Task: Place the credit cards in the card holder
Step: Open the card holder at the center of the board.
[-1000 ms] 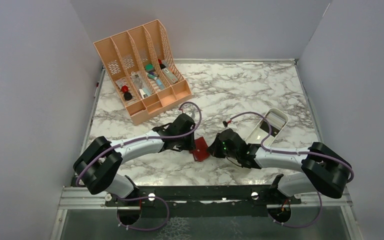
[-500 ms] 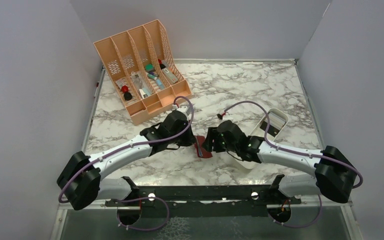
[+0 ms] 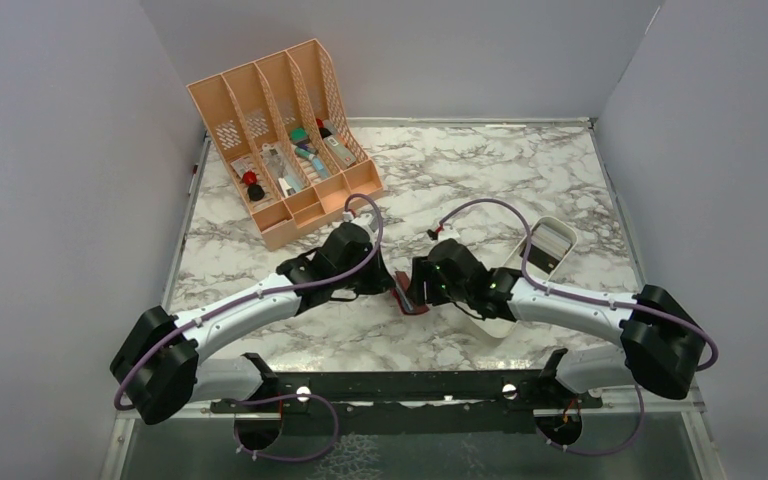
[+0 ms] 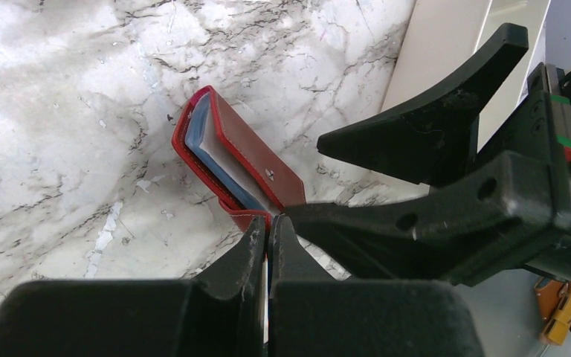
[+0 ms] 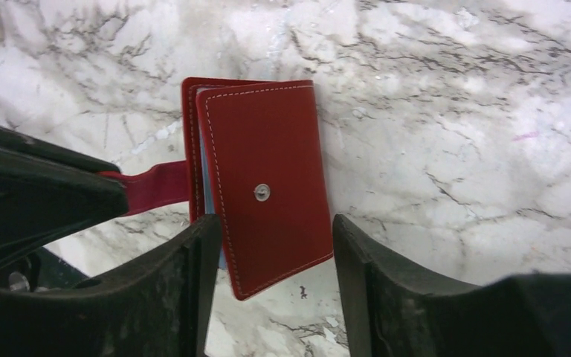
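The left claw [image 4: 268, 236] is pinched fully closed, with the red strap [image 5: 152, 186] of the card holder [image 5: 268, 156] nipped between its tips. Facing it, the right claw [image 5: 273, 222] stands wide open, one finger on each side of the holder's near end. Whether either finger touches the leather, I cannot tell.

The card holder sits between the two claws, near the middle of the worktop [image 3: 480, 170] towards the front. Seen from the right wrist, its long axis runs away from that claw and tilts a little. The snap button [image 5: 262, 193] shows on the top cover, and the strap leaves sideways towards the left claw. From the left wrist the covers stand slightly apart, and the bluish-grey edges of the plastic sleeves [image 4: 210, 145] show inside. The holder does not lie flat but is tipped up.

The worktop is white marble with grey veins. A white oblong tray [image 3: 545, 245] lies just beyond the right arm. A peach slotted organizer [image 3: 280, 130] holding small items stands at the back left. Plain grey walls [image 3: 60, 150] close in three sides.
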`<state>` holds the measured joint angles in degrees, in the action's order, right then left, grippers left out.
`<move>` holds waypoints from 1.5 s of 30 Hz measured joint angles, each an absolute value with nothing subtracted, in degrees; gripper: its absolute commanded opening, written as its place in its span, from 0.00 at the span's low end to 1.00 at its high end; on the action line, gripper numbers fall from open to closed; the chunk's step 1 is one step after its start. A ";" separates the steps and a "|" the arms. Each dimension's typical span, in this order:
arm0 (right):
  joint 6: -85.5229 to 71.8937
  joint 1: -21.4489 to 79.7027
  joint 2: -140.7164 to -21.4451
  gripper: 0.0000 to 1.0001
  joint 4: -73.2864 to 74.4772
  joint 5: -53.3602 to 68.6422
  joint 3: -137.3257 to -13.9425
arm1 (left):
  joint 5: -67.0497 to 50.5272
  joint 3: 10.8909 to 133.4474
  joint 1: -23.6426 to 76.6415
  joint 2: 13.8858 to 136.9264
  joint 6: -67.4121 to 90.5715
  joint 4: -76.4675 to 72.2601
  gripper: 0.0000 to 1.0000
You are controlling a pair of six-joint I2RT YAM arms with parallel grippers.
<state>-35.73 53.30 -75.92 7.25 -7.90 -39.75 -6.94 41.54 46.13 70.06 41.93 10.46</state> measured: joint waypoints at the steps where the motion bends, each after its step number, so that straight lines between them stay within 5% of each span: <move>1: -35.79 53.30 -76.01 0.54 7.88 -8.69 -39.90 | -6.81 41.54 46.06 70.06 41.91 10.59 0.00; 21: -37.12 52.38 -76.82 0.36 14.61 -22.46 -42.89 | -4.43 39.20 43.44 67.07 40.36 13.78 0.00; 35: -34.13 43.79 -82.81 0.39 17.54 -16.93 -45.71 | -3.84 37.74 40.97 64.90 38.41 16.12 0.00; 45: -33.61 45.78 -72.05 0.45 20.95 -6.07 -51.27 | -4.34 38.06 40.93 63.92 37.12 16.10 0.00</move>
<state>-33.61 45.78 -72.05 20.95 -6.07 -51.27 -4.34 38.06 40.93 63.92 37.12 16.10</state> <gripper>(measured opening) 0.422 0.014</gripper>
